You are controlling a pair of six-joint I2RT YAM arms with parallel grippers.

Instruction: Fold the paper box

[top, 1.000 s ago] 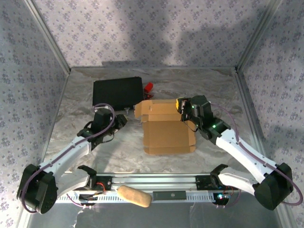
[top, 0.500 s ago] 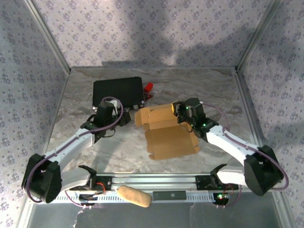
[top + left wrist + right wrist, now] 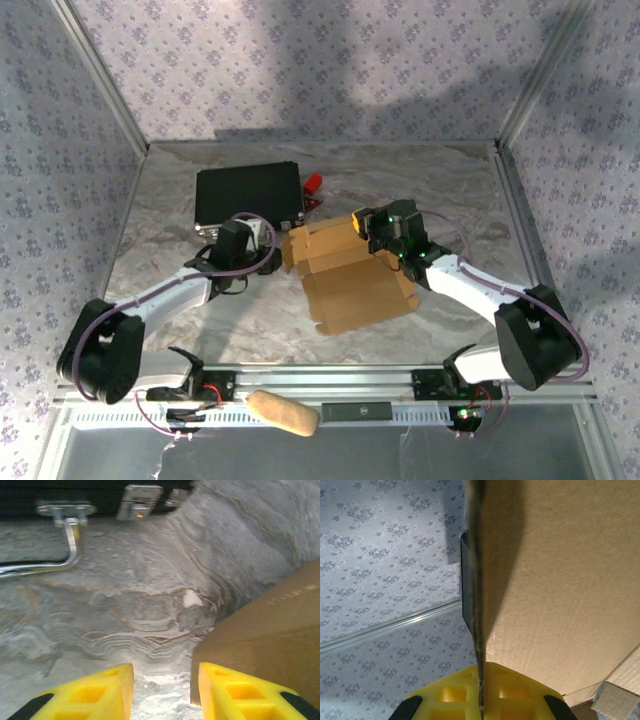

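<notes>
Moved in the past second: both arms have closed in on the paper box [image 3: 355,285]. The right claw [image 3: 362,222] has swung leftward with its flap, skewing the sheet on the worktop [image 3: 440,180], and the left claw [image 3: 272,252] has reached up to the box's left edge.
Right claw: clenched on the paper box, with a raised cardboard flap pinched edge-on between its yellow pads [image 3: 445,697] in the right wrist view.
Left claw: released, its two yellow fingers [image 3: 90,692] apart over bare worktop with nothing between them. A corner of the box sits just beside one finger.
Paper box: plain brown cardboard, mid-worktop between the two claws. Its large near panel lies flat and askew, and the notched far flaps are lifted at the right claw's end.
Black case [image 3: 248,195]: flat at the far left of the worktop, just beyond the left claw. Its metal fittings and a bent metal handle [image 3: 70,545] show in the left wrist view.
Small red object [image 3: 313,185]: just beside the case's right end, near the box's far-left corner.
Tan lump [image 3: 283,412]: on the rail at the near edge, between the arm bases, well apart from the box.
Surround: floral-patterned walls [image 3: 300,70] on three sides.
</notes>
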